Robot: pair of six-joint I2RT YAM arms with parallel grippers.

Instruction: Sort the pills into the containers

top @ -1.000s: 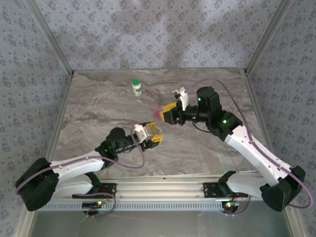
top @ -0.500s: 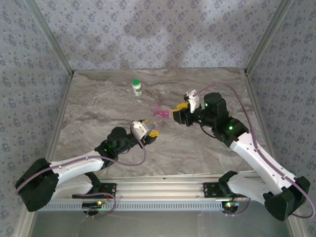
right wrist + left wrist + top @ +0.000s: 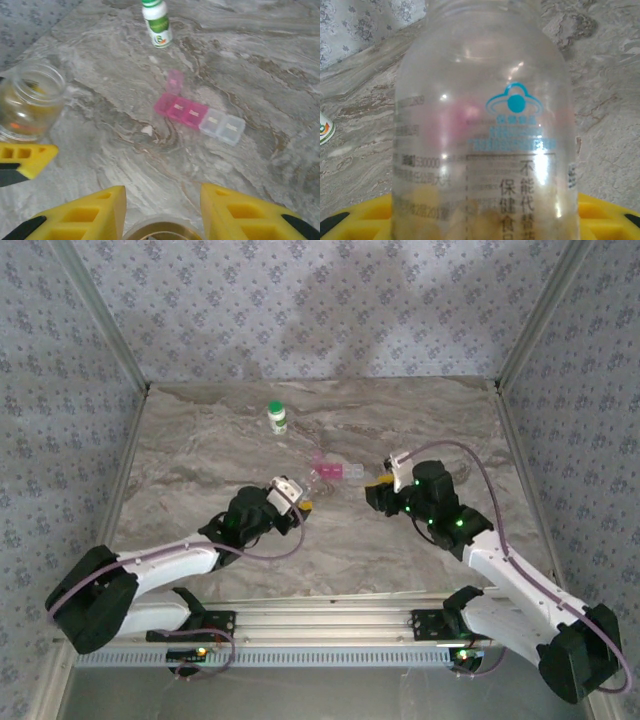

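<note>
My left gripper (image 3: pixel 298 502) is shut on the clear, amber-tinted vial (image 3: pixel 480 125), which has blue and black print and yellow pills at its bottom. In the right wrist view the vial (image 3: pixel 30 102) stands with its mouth uncovered. The pink-and-clear pill case (image 3: pixel 328 472) lies flat between the grippers, one pink lid raised (image 3: pixel 174 80). The white bottle with green cap (image 3: pixel 277 417) stands upright farther back. My right gripper (image 3: pixel 376 486) is to the right of the case, shut on a small round piece with a golden inside (image 3: pixel 161 231); I cannot tell whether it is a cap.
A small white pill-like speck (image 3: pixel 146 131) lies on the marble table (image 3: pixel 190 460) just in front of the case. Patterned walls and metal posts close in the back and both sides. Bare tabletop stretches left of the bottle.
My right gripper has drawn back to the right and nearer, uncovering the pill case on the table. My left gripper has moved slightly left and farther back with the vial.
</note>
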